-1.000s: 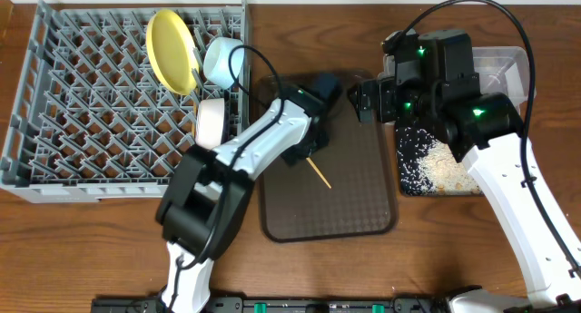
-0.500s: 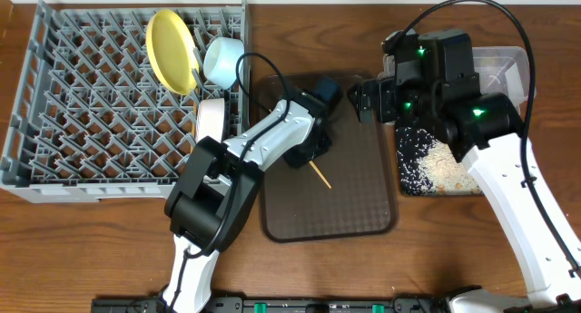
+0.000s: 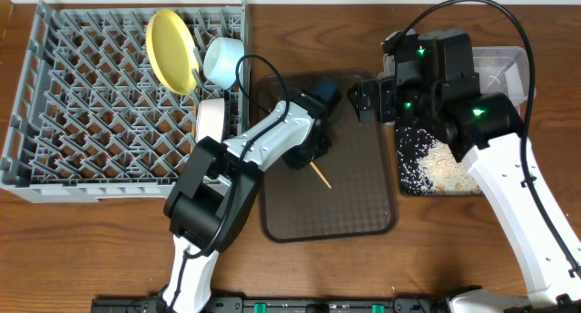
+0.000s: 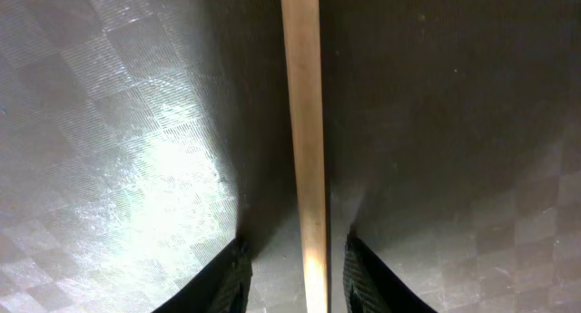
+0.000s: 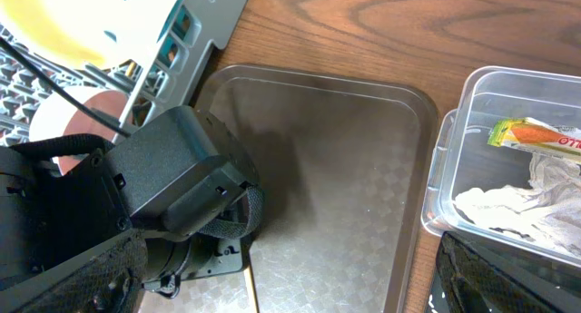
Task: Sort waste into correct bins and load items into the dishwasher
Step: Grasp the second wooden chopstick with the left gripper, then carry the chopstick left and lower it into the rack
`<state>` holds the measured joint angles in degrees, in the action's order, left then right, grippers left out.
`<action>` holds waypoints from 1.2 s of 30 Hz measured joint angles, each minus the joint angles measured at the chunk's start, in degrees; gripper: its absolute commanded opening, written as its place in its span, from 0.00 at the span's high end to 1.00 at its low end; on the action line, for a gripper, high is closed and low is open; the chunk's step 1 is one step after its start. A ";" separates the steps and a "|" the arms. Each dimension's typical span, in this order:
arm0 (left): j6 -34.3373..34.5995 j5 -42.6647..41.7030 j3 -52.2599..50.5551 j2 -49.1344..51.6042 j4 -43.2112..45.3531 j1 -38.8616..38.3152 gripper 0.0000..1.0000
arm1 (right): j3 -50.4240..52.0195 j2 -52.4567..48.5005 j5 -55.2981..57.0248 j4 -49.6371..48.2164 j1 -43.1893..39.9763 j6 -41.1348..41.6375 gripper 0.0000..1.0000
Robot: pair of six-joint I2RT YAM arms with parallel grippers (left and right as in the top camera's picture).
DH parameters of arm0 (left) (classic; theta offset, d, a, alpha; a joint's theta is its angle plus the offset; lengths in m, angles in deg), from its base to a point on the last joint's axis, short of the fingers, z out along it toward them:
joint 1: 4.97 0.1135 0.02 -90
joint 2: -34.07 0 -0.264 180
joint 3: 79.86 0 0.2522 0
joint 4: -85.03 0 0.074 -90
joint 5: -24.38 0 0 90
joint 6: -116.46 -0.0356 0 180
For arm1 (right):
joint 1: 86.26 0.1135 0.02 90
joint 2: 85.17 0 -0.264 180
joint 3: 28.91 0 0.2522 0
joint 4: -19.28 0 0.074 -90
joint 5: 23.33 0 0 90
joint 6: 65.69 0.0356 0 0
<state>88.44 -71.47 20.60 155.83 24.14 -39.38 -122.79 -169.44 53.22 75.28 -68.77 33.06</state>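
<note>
Wooden chopstick (image 4: 303,122). Lay flat on brown serving tray (image 3: 359,204), straddled by left gripper (image 4: 300,275); jaws narrowly apart, not clamped. Judged to need square closing, centred on shaft, then level lift toward dish rack (image 3: 91,122).

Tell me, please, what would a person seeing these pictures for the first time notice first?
The bright yellow plate stands on edge in the grey rack at the upper left. In the middle, the left gripper hangs low over the brown tray, one finger on each side of a lone wooden chopstick. At the right, pale rice scraps lie in a black tray.
</note>
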 measured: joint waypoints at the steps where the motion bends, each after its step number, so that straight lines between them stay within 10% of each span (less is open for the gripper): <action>1: 0.39 -0.17 0.00 0.00 0.04 0.02 0.81 | 0.00 0.00 -0.02 0.00 0.00 -0.02 0.01; 17: -1.60 -3.74 0.00 -0.04 1.05 0.02 0.92 | 0.00 -0.02 -0.02 0.00 0.00 0.00 0.01; 36: -39.54 -1.70 0.26 -28.15 -7.52 8.39 0.92 | 0.00 -0.02 0.00 0.00 0.00 0.00 0.01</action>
<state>48.90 -73.18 20.86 127.67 16.62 -30.99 -122.79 -169.46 53.22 75.28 -68.77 33.06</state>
